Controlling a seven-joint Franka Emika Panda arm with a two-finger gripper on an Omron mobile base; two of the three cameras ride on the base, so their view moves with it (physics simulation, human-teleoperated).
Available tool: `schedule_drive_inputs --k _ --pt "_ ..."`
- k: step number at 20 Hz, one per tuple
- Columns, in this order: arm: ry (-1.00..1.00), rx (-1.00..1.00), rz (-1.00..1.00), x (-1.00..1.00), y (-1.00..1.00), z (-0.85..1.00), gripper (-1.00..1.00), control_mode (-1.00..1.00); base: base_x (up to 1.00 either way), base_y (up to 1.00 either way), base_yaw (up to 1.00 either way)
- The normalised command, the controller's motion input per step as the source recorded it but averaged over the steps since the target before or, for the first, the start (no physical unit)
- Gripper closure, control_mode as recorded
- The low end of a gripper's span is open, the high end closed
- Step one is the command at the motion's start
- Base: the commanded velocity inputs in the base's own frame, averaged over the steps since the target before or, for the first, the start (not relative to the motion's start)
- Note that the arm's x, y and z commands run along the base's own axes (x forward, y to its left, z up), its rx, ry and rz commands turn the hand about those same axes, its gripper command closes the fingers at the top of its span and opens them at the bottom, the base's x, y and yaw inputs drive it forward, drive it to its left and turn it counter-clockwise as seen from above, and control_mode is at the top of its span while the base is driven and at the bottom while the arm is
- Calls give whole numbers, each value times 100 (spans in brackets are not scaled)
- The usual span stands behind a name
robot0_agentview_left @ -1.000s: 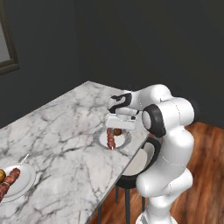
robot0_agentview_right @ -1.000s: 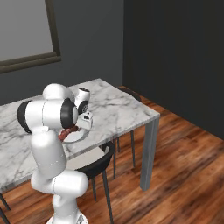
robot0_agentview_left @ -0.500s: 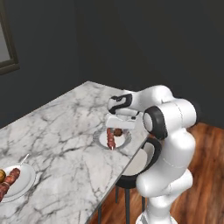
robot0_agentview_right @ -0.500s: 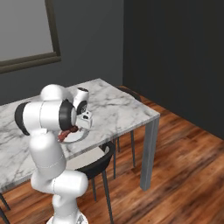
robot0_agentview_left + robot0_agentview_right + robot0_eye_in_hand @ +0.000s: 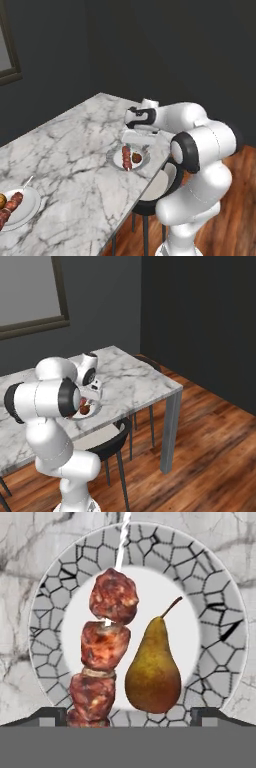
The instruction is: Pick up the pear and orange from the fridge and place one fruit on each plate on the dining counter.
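Observation:
The pear (image 5: pixel 152 672) lies on the near white plate (image 5: pixel 220 612) beside a skewer (image 5: pixel 107 657) of red-brown meat chunks. My gripper (image 5: pixel 130 714) hovers just above them, open, its fingertips spread wide on either side and holding nothing. From the left base view the same plate (image 5: pixel 116 159) with the pear (image 5: pixel 136 158) sits near the edge of the dining counter (image 5: pixel 75 140), under the gripper (image 5: pixel 136 148). A second plate (image 5: pixel 25 207) at the lower left carries a skewer and the orange (image 5: pixel 1 201), cut by the frame edge. The fridge is out of view.
A black chair with a pale seat (image 5: pixel 155 187) is tucked under the counter right beside the robot's body. My own arm hides most of the plate (image 5: pixel 94 405) in the right base view. Wooden floor (image 5: pixel 210 446) spreads to the right, and a dark wall stands behind.
The hand has drawn slightly up from the plate; the pear stays lying on it beside the skewer.

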Motion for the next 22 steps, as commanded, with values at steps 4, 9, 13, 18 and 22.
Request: schedule_drive_inputs --k 4,9,13,18,22 --pt "-2 0 0 -42 7 44 -100 -100 0 0 0" --pt "-7 -8 0 -70 5 21 -100 -100 0 0 0" --pt "-14 -9 0 -85 1 3 -100 -100 0 0 0" --pt "-7 -8 0 -82 1 4 -100 -100 0 0 0" --pt "-5 -1 1 -83 0 9 -100 -100 0 0 0"
